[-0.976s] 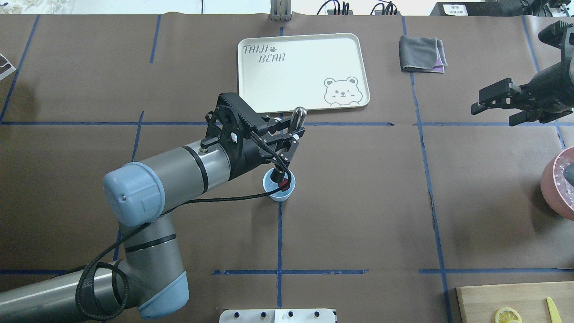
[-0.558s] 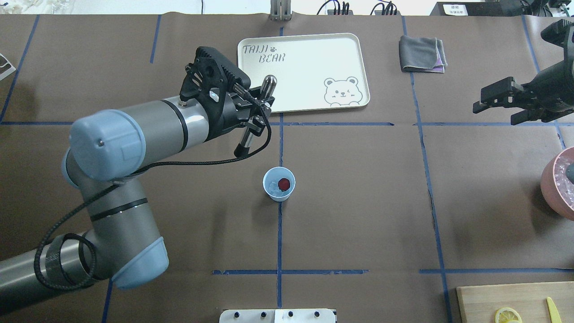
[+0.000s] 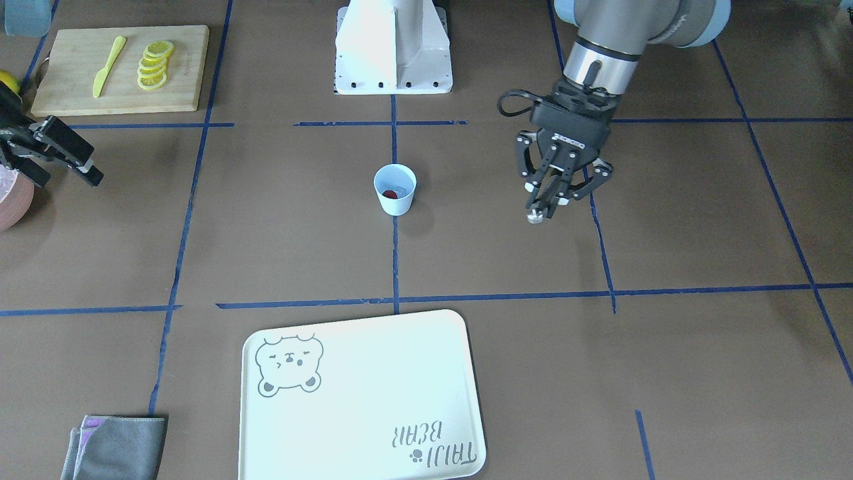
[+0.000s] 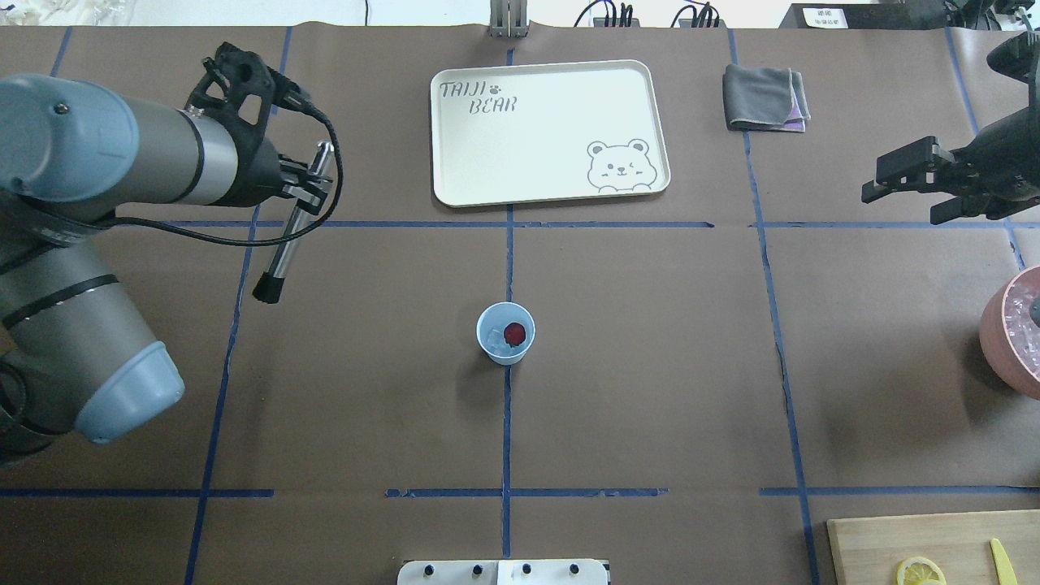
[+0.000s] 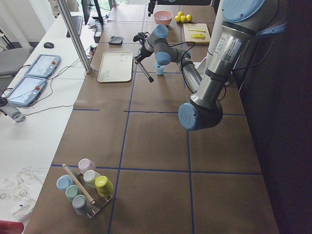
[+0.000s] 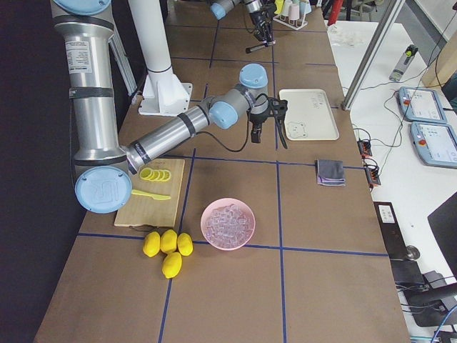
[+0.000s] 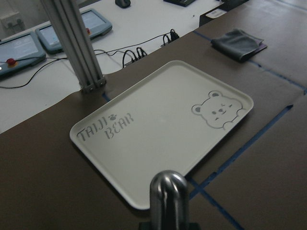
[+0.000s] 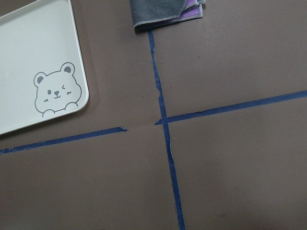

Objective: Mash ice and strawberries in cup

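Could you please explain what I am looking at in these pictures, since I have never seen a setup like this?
These show two robot arms at a brown-papered table, at one moment, from six cameras: one above and behind the robot, one facing it from across the table, one at each table end, and one on each wrist. The left hand is shut on a metal masher, held off to the side above the table. The right hand is open and empty. In the middle stands a light blue cup with a strawberry and ice inside. Around it lie a bear tray, a folded grey cloth, a pink bowl of ice, and a cutting board with lemon slices.
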You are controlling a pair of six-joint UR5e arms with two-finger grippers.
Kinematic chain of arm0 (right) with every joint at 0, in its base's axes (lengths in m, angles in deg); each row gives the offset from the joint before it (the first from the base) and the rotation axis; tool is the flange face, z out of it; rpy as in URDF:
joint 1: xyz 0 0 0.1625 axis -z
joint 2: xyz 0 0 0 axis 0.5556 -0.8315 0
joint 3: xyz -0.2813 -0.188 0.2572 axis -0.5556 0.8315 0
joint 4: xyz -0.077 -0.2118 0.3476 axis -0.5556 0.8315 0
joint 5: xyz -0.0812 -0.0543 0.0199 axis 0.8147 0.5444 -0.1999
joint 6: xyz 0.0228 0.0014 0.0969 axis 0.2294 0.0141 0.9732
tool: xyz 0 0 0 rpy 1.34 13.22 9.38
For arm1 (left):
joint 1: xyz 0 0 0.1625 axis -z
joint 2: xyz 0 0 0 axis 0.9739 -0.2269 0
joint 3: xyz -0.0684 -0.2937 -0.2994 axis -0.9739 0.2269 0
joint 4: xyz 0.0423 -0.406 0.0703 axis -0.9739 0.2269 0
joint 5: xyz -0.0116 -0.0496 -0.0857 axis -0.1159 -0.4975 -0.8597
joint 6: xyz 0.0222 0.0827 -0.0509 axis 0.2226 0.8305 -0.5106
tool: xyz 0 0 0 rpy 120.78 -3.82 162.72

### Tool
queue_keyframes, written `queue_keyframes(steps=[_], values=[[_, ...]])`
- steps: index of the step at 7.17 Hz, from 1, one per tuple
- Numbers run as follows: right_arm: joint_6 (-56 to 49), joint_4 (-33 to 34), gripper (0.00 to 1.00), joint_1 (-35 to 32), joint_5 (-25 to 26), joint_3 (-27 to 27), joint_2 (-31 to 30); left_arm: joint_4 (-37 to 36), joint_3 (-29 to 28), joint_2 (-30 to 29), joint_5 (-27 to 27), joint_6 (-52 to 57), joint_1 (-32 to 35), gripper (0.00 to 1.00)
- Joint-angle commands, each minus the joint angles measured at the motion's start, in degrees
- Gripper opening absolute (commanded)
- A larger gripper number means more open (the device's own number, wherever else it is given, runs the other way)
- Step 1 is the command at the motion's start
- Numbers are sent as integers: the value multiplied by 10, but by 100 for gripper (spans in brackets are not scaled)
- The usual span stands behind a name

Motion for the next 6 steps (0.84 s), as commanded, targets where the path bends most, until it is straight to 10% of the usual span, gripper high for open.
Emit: queue_keyframes(steps=[1, 6], values=[[0, 0, 99, -1, 0, -5, -8, -117, -8, 42, -130, -30, 93, 0], [0, -1, 99, 0, 1, -8, -10, -179, -170, 113, -189, 35, 153, 0]])
